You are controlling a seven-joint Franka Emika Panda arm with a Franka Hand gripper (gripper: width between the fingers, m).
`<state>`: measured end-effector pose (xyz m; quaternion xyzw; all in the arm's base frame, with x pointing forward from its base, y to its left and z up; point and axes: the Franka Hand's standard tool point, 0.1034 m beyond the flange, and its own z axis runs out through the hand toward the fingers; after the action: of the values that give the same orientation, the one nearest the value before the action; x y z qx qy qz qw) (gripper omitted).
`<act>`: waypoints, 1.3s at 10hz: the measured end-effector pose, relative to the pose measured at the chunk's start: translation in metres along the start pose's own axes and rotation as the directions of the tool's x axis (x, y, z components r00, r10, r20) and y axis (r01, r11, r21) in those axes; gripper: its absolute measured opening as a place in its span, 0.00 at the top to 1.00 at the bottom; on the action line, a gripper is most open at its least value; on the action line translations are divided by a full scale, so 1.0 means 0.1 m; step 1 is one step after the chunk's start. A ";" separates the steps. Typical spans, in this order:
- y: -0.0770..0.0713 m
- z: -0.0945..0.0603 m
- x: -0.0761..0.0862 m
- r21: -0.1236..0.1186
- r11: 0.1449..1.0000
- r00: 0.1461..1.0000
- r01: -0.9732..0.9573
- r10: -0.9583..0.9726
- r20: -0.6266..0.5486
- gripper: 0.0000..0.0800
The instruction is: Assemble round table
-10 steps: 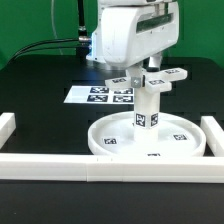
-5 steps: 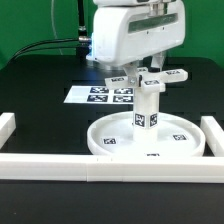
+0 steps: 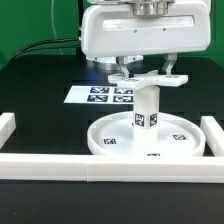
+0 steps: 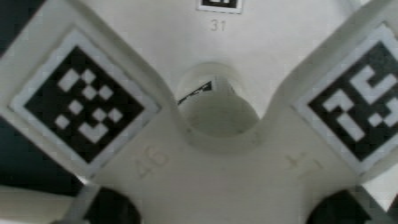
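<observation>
The large round rimmed disc (image 3: pixel 105 140) lies flat on the black table. The short cylindrical leg (image 3: pixel 147 110) stands upright at its middle. The cross-shaped knobbed base (image 3: pixel 150 82) sits level on top of the leg. My gripper (image 3: pixel 146 74) comes straight down onto the base, one finger on each side, shut on it. In the wrist view the base (image 4: pixel 199 150) fills the picture with its tagged arms, the round leg showing between two of them. My gripper (image 4: pixel 222 206) shows only as dark fingertips (image 4: pixel 111 206) at the base's two sides.
The marker board (image 3: pixel 100 95) lies behind the disc. White border rails run along the front (image 3: pixel 60 165), the exterior view's right (image 3: pixel 213 135) and left (image 3: pixel 6 128). A green wall and cables stand behind.
My wrist and the cross-shaped base have turned about the leg's upright axis. The base's arms now point differently. The disc and the leg stay in place.
</observation>
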<state>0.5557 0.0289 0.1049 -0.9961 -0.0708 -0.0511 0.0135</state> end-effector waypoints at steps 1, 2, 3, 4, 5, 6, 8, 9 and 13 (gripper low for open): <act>0.00 0.00 0.00 0.002 0.996 0.996 -0.084 0.084 0.000 0.44; -0.03 0.00 0.00 0.006 0.970 0.970 -0.244 0.244 0.000 0.44; -0.08 0.01 0.00 0.007 0.918 0.918 -0.397 0.397 0.002 0.44; -0.08 0.01 0.01 0.008 0.906 0.906 -0.424 0.424 0.001 0.44; -0.09 0.01 0.01 0.011 0.869 0.869 -0.495 0.495 0.002 0.44; -0.09 0.01 0.01 0.012 0.850 0.850 -0.527 0.527 0.003 0.44; -0.10 0.01 0.01 0.018 0.776 0.776 -0.631 0.631 0.007 0.44; -0.11 0.02 0.01 0.028 0.681 0.681 -0.732 0.732 0.015 0.44; -0.07 0.02 0.01 0.069 0.257 0.261 -0.964 0.963 0.065 0.44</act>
<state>0.5561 0.0356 0.1028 -0.8322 0.5468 -0.0242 0.0886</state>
